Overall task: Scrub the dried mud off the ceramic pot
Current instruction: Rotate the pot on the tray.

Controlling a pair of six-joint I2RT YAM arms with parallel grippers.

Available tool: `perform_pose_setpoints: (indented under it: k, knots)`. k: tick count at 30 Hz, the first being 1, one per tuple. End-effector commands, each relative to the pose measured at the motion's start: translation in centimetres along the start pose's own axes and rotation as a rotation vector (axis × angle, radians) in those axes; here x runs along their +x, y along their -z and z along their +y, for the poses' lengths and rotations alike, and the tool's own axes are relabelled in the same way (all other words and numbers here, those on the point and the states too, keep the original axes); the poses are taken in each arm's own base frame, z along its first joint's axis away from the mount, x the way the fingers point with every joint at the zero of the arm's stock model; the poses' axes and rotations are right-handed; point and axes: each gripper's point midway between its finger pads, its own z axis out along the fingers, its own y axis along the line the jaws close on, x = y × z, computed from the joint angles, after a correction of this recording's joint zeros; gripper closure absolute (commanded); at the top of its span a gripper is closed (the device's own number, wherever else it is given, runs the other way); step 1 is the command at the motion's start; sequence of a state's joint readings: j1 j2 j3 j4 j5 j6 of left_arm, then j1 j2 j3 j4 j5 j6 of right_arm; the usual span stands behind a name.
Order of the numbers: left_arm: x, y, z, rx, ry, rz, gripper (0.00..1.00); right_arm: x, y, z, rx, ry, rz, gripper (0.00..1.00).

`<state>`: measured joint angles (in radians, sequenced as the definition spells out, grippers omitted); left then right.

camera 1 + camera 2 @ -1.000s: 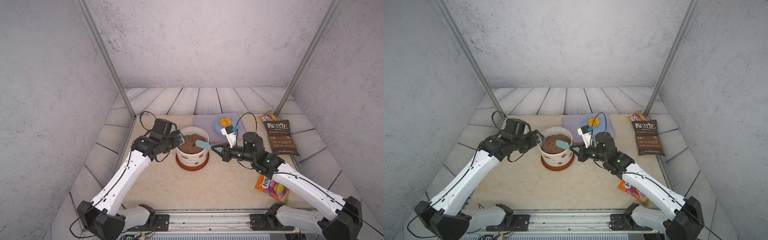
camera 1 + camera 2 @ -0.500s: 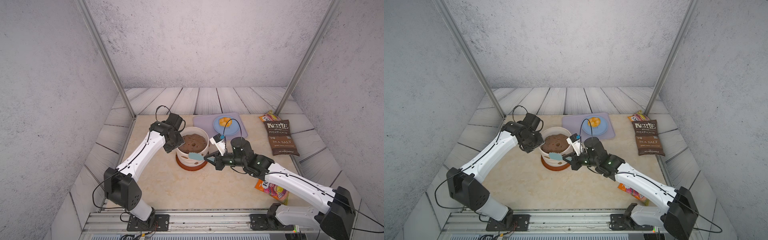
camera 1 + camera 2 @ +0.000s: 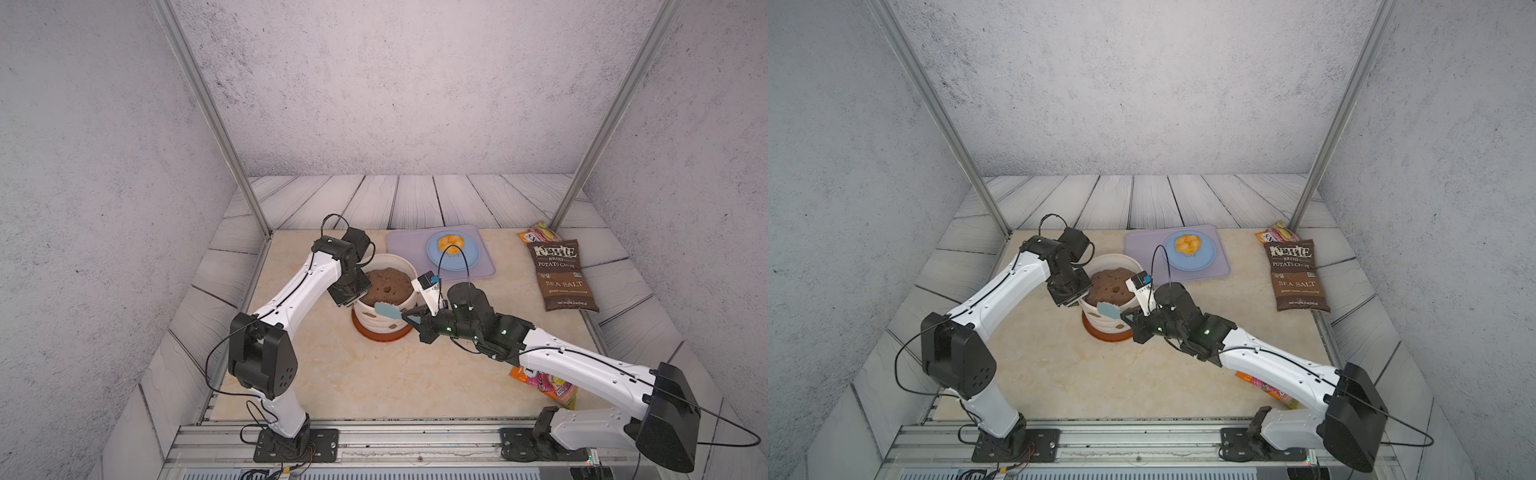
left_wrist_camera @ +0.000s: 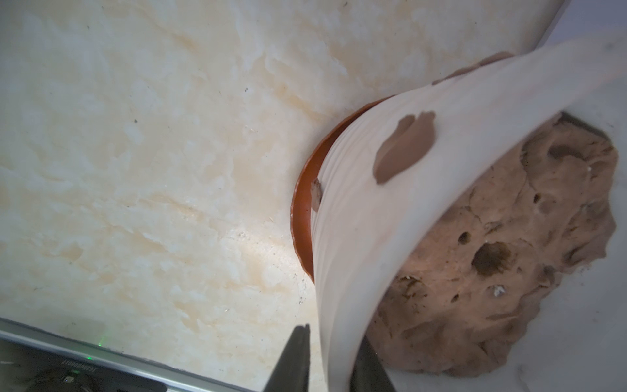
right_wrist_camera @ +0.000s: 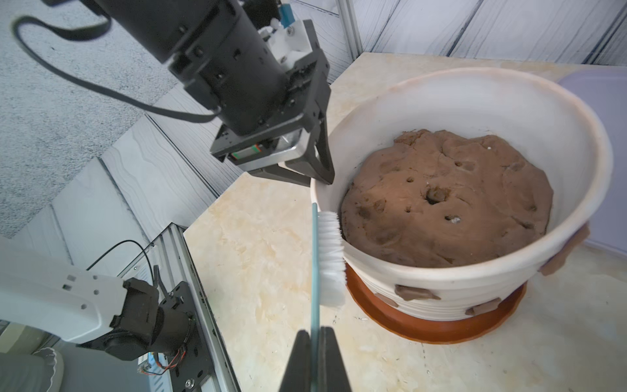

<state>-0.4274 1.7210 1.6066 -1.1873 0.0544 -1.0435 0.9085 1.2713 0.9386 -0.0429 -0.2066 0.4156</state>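
The cream-white ceramic pot (image 3: 371,321) (image 3: 1103,323) (image 5: 441,271) stands on a rust-brown saucer (image 3: 380,336) and holds a brown soil mound (image 3: 386,286). Flat blobs of dried mud (image 5: 414,292) (image 4: 405,146) stick to its ribbed outer wall. My left gripper (image 3: 352,300) (image 3: 1075,300) (image 4: 332,336) straddles the pot's left rim, one finger outside and one inside, closing on the wall. My right gripper (image 3: 409,320) (image 3: 1129,320) (image 5: 315,331) is shut on the thin handle of a teal brush (image 3: 386,309) (image 3: 1109,309). Its white bristles (image 5: 330,258) hover just off the front wall near the rim.
Behind the pot lies a purple mat (image 3: 399,249) with a blue plate (image 3: 469,254) holding orange food. A dark chip bag (image 3: 563,274) and a snack pack (image 3: 540,235) lie at the right. Another snack pack (image 3: 548,384) sits under my right forearm. Metal posts stand at the back corners.
My left gripper moved down onto the pot's left rim and began closing on the wall. The right gripper carried the brush from over the pot down to its front wall.
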Motion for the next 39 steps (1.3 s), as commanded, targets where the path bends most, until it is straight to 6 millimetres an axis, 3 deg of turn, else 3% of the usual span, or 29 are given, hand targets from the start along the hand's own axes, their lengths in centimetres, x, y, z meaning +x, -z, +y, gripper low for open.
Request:
perform_pose_setpoints:
  k: [1,14,22,35,39]
  knots:
    - [1.0,0.0,0.9,-0.039,0.048,0.066,0.8,-0.1,-0.6,-0.1,0.009,-0.006,-0.019,1.0]
    - [2.5,-0.4,1.3,-0.07,0.103,0.152,0.96,0.4,-1.8,2.0,-0.065,0.03,-0.023,1.0]
    - [3.9,-0.4,0.1,0.003,0.15,0.227,0.99,1.3,-2.8,0.7,-0.003,0.13,0.018,1.0]
    - [4.3,-0.8,0.8,-0.021,0.133,0.241,1.0,0.4,-4.8,-1.1,0.081,0.165,-0.032,1.0]
    - [4.5,-1.1,0.9,-0.02,0.133,0.25,1.0,1.5,-5.8,-1.9,0.104,0.169,0.01,1.0]
